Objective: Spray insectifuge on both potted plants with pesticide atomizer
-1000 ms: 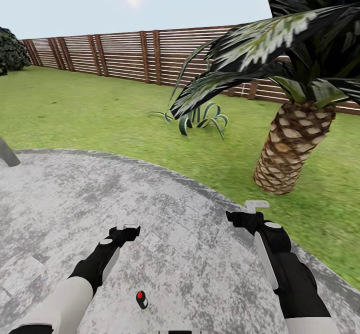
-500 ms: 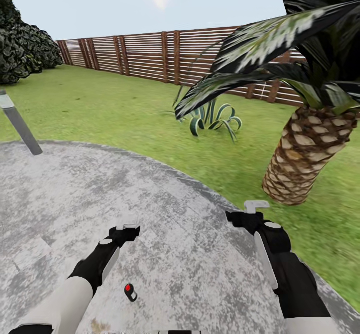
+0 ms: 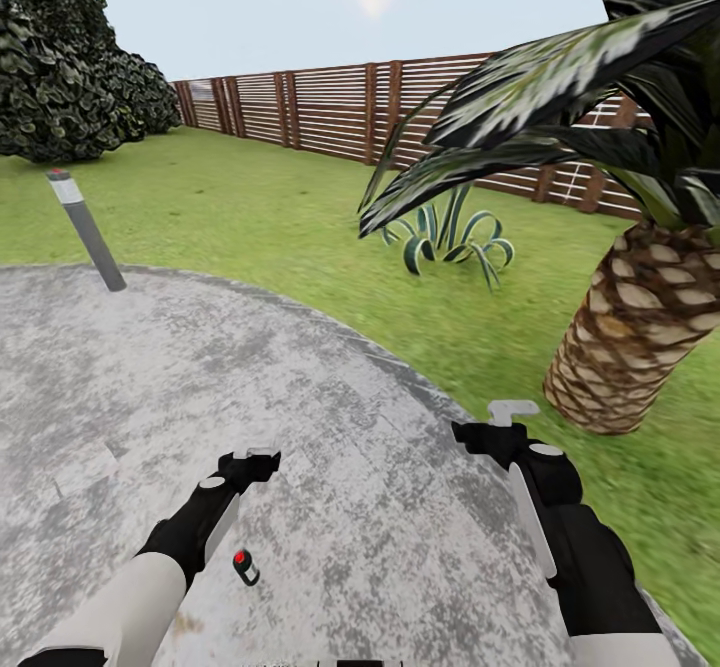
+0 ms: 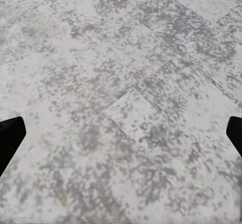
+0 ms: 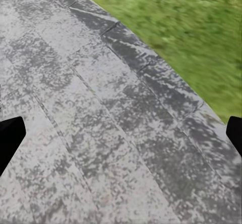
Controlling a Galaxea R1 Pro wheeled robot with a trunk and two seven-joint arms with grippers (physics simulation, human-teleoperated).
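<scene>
Currently, left end effector (image 3: 262, 456): empty, fingers spread wide in its wrist view, hanging over mottled grey paving (image 4: 121, 83).
Right end effector (image 3: 512, 413): empty too, fingers wide apart, above the paving's curved edge (image 5: 151, 68) where it meets the lawn (image 3: 250, 217).
Nearby: a small dark object with a red spot (image 3: 244, 567) lies on the stone just behind the left end effector; what it is cannot be told.
Further out: a palm trunk (image 3: 640, 337) ahead-right of the right end effector, a spiky striped plant (image 3: 450, 237) beyond it, a grey bollard (image 3: 85, 230) far ahead-left, a wooden fence (image 3: 330, 107) behind.
Pesticide atomizer: probably that small dark object, but its pointing and long axis cannot be told.
Handling, as a judgement: light, rigid, smooth; grip the body below the trigger head.
</scene>
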